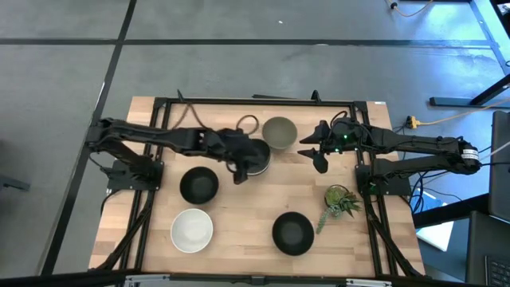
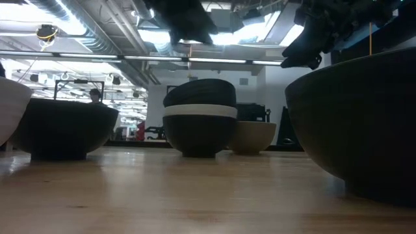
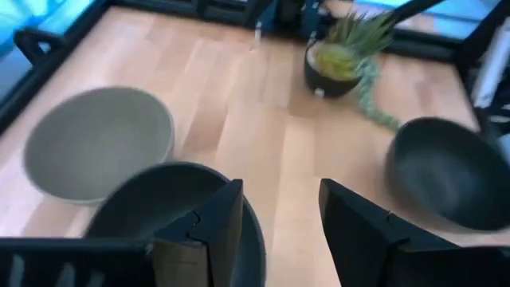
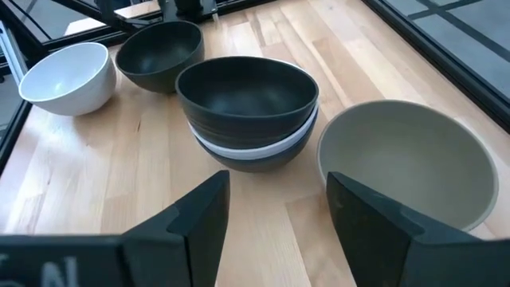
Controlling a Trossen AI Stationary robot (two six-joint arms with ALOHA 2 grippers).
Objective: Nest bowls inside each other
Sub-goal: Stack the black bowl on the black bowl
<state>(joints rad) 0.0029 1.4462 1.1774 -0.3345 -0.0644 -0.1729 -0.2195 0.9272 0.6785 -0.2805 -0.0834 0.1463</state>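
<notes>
A stack of three nested bowls (image 1: 256,156), black in white in black, stands on its base at the table's middle far part; it also shows in the low view (image 2: 199,117) and the right wrist view (image 4: 247,112). The grey-green bowl (image 1: 280,132) stands just right of the stack. A black bowl (image 1: 198,185), a white bowl (image 1: 192,229) and another black bowl (image 1: 292,233) stand apart, nearer. My left gripper (image 3: 279,231) is open and empty, above the stack's near rim (image 3: 175,207). My right gripper (image 4: 275,231) is open and empty, in the air right of the grey-green bowl (image 4: 406,159).
A small potted plant sprig (image 1: 341,199) lies near the table's right edge, by the right arm's base. Black frame rails (image 1: 255,102) run along the table's edges. Bare wood (image 1: 247,199) lies between the single bowls.
</notes>
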